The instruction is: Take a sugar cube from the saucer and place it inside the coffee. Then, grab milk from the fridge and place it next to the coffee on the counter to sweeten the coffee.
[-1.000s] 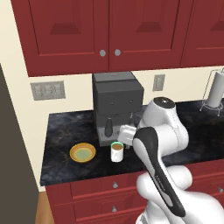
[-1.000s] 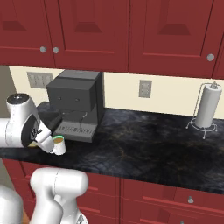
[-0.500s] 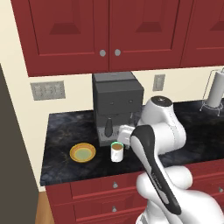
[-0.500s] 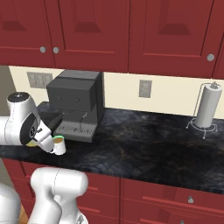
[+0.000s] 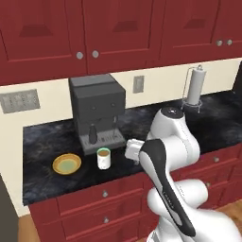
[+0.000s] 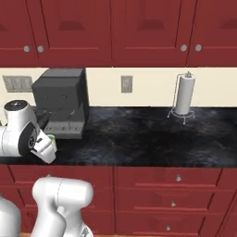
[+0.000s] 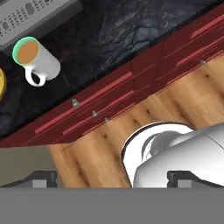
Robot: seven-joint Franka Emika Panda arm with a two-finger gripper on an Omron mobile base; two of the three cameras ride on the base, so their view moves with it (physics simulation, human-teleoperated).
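**Claw spread wide and empty, coffee on the counter by the saucer**

Left base view: the coffee [image 5: 104, 158] stands upright on the black counter [image 5: 47, 184], just in front of the dark grey coffee machine [image 5: 97, 111]. The saucer [image 5: 66, 163] lies near it on its left, apart from it; no cube can be made out on it at this size. The arm's hand end [image 5: 133, 150] hangs close to the right of the cup, not touching it. A paper towel holder [image 5: 194, 87] stands far right by the wall.

Right base view: the white hand [image 6: 45, 147] sits low in front of the machine [image 6: 60, 99]; a sliver of green cup rim [image 6: 52, 137] peeks out behind it.

Hand view: the gripper [image 7: 111, 178] has its two tips far apart with nothing between them. The cup [image 7: 36, 59], brown liquid showing, is at upper left on the counter [image 7: 118, 30]; an orange edge of the saucer [image 7: 1, 83] shows at the left border. Red drawer fronts [image 7: 109, 94] and wooden floor [image 7: 92, 153] lie below.
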